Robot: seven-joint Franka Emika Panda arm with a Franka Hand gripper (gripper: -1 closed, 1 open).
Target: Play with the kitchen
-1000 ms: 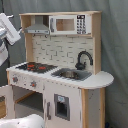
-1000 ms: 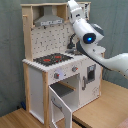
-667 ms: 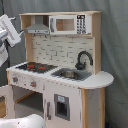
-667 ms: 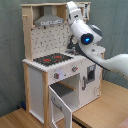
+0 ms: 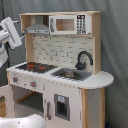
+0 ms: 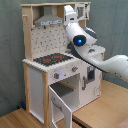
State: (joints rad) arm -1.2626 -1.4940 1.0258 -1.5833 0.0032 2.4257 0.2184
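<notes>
**A:** Where is the toy kitchen (image 5: pixel 60 70) sitting right now?

**B:** It is standing upright in the middle of both exterior views, on a wooden floor (image 6: pixel 107 107) in front of a grey curtain (image 5: pixel 115 45). The black-red hob (image 5: pixel 36 66) is lying on the counter beside the sink (image 5: pixel 70 74), with the black faucet (image 5: pixel 83 60) rising behind the basin. The grey hood (image 5: pixel 37 26) and the small microwave (image 5: pixel 67 24) are sitting up top.

**A:** Is anything already being played with?

**B:** In the second exterior view the oven door (image 6: pixel 61 107) under the hob is hanging open, swung out toward the camera. The other doors are looking closed, and nothing is lying on the hob as far as I can tell.

**A:** And the arm?

**B:** The Panda arm (image 6: pixel 102 60) is reaching across the front of the kitchen at about hood height in the second exterior view; in the first exterior view only a white segment is showing at the first exterior view's left edge. I cannot tell what the tool is doing; its end is not showing clearly.

**A:** So how far along?

**B:** I am judging it early to midway: one door is open, while knobs, faucet and microwave seem to be waiting.
</notes>
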